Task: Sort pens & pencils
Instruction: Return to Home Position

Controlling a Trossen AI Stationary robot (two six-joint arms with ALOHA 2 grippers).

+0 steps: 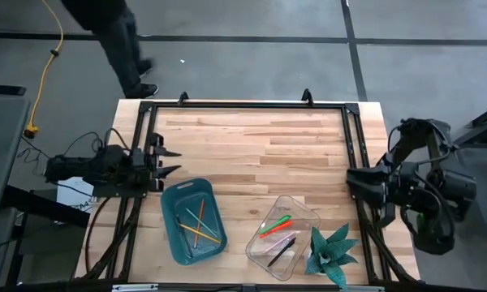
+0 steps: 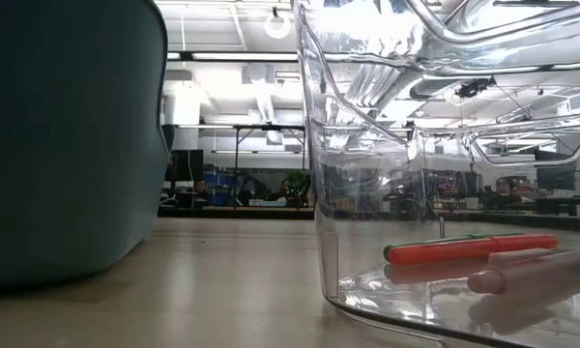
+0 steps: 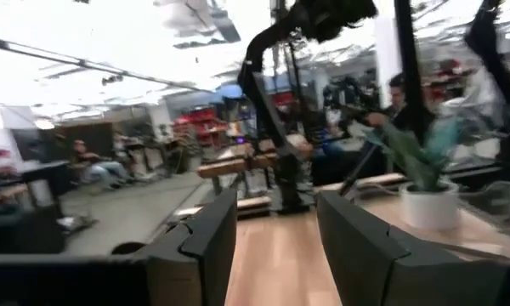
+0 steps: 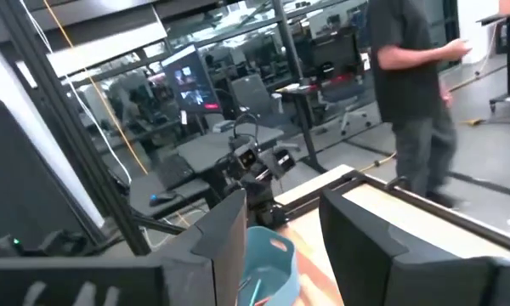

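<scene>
Clear plastic holds the pens (image 1: 277, 234): they lie in the transparent bin (image 1: 308, 212), well apart from both grippers, their long axes slanting roughly parallel across it. Beside it, the pencils (image 1: 198, 227) lie crossed in the teal bin (image 1: 172, 195). I see the left gripper (image 1: 172, 161) at the left edge of the table (image 1: 252, 138), fingers partly open with nothing between them. At the opposite edge, the right gripper (image 4: 282, 204) looks parted and empty too, as far as the wrist view lets me judge.
</scene>
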